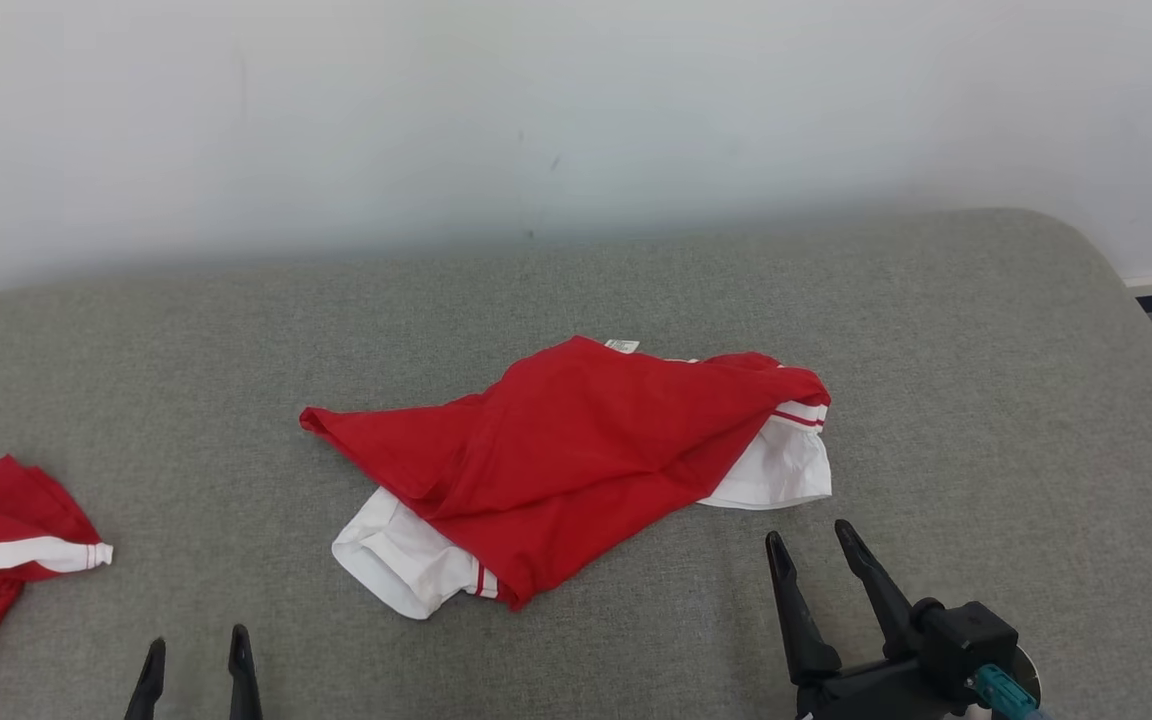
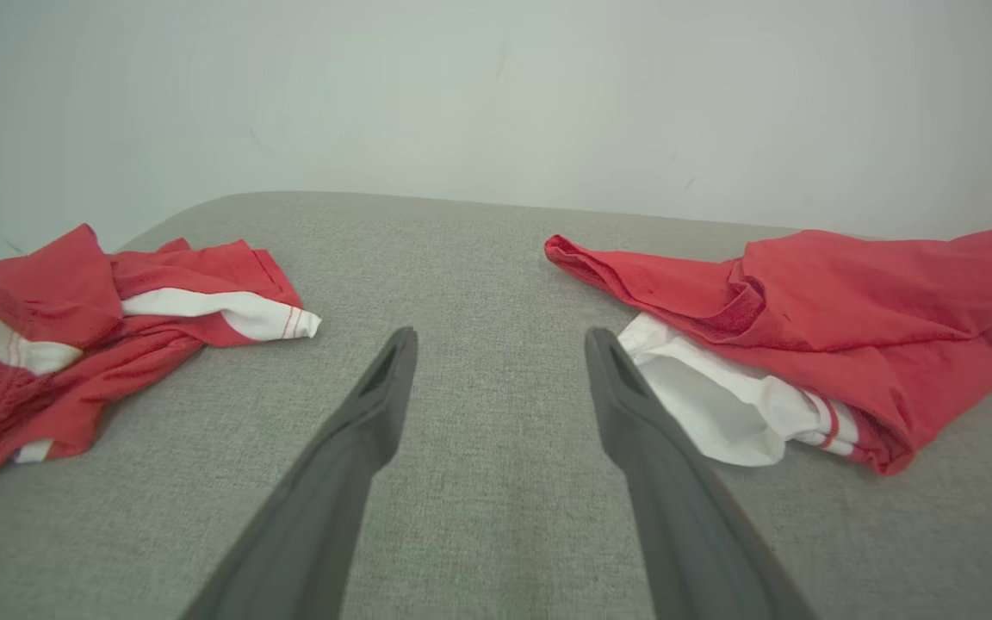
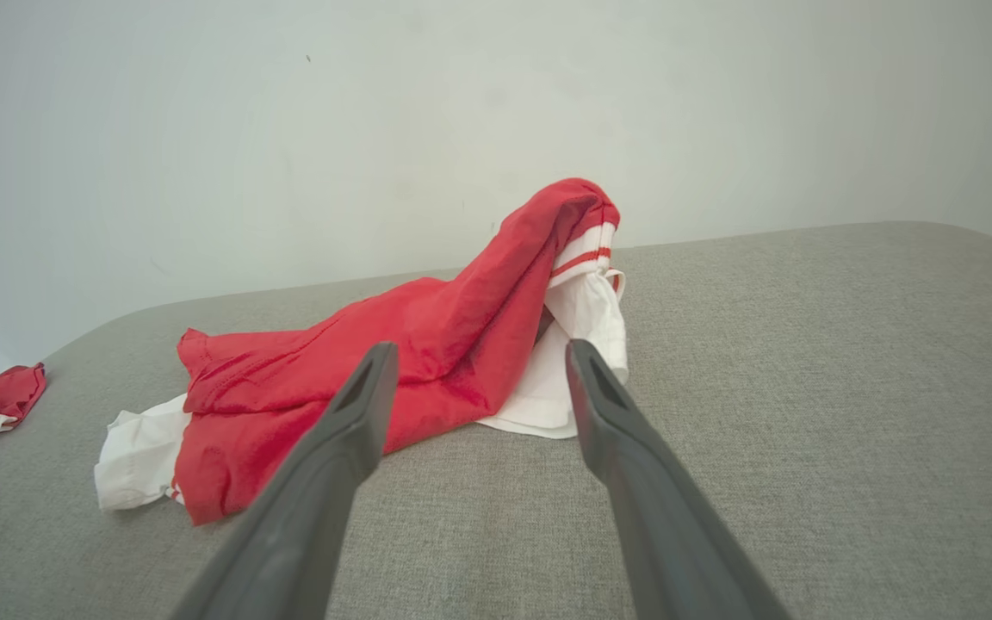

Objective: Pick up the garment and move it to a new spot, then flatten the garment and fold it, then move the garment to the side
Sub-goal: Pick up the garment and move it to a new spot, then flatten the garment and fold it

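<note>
Crumpled red-and-white fabric garment (image 1: 576, 450) mid grey woven surface (image 1: 986, 400), possibly mattress. Left claw (image 1: 197, 640), right claw (image 1: 809, 534): both spread, empty, short of cloth. Grip bunched layers near each end; lift clear before shifting.

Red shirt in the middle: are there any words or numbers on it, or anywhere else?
Nothing can be read.
The small white tag on the far edge of the red shirt: too small to read.
The second red shirt, the grey cushion and the wall: no writing.
</note>
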Motion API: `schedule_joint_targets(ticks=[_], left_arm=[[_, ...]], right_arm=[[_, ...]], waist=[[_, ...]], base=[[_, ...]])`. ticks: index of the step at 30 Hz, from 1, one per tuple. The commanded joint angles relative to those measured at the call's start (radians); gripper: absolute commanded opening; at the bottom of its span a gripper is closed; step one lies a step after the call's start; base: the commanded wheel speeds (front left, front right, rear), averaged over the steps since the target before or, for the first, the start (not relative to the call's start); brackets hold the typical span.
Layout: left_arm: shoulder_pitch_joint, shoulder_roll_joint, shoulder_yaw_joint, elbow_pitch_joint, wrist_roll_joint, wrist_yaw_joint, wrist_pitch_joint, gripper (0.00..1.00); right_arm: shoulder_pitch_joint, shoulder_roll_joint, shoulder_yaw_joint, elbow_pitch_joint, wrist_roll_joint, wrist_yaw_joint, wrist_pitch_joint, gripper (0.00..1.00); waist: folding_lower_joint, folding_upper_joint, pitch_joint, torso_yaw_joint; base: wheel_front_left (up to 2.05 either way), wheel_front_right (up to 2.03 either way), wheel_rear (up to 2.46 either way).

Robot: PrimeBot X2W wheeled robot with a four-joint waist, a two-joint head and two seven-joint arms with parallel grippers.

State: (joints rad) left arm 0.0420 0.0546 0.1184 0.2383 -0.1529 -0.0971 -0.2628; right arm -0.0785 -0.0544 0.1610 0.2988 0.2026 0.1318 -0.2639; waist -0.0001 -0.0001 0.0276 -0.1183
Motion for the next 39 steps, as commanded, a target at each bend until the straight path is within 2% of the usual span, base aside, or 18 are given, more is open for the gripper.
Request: schedule_joint_targets(ticks=[1, 13, 24, 29, 34, 39], left_arm=[[0.025, -0.004, 0.007, -0.012, 0.008, -0.003, -0.003, 1.00], [0.050, -0.005, -0.040, -0.024, -0.031, 0.019, -0.003, 1.00], [0.014, -0.005, -0.106, -0.006, -0.052, 0.021, -0.003, 1.00], [0.005, -0.005, -0.128, 0.000, -0.058, 0.024, -0.003, 1.00], [-0.012, -0.005, -0.147, 0.001, -0.066, 0.027, -0.003, 1.00], [-0.034, -0.005, -0.171, 0.003, -0.075, 0.027, -0.003, 1.00]], right_arm=[[0.011, 0.001, 0.000, 0.000, 0.009, -0.002, -0.001, 1.00], [0.020, 0.002, 0.000, -0.001, 0.012, -0.002, -0.001, 1.00], [-0.059, -0.010, 0.054, 0.022, 0.036, -0.002, 0.000, 1.00], [-0.155, -0.032, 0.087, 0.044, 0.046, -0.002, 0.000, 1.00], [-0.305, -0.089, 0.112, 0.078, 0.056, -0.002, -0.001, 1.00], [-0.446, -0.142, 0.110, 0.177, 0.078, -0.002, 0.000, 1.00]], waist=[[0.0001, 0.0001, -0.009, 0.004], [0.0001, 0.0001, -0.007, 0.028], [0.0001, 0.0001, 0.047, 0.109], [0.0001, 0.0001, 0.073, 0.147], [0.0001, 0.0001, 0.096, 0.177], [0.0001, 0.0001, 0.114, 0.200]], base=[[0.00, 0.00, 0.00], [0.00, 0.00, 0.00], [0.00, 0.00, 0.00], [0.00, 0.00, 0.00], [0.00, 0.00, 0.00], [0.00, 0.00, 0.00]])
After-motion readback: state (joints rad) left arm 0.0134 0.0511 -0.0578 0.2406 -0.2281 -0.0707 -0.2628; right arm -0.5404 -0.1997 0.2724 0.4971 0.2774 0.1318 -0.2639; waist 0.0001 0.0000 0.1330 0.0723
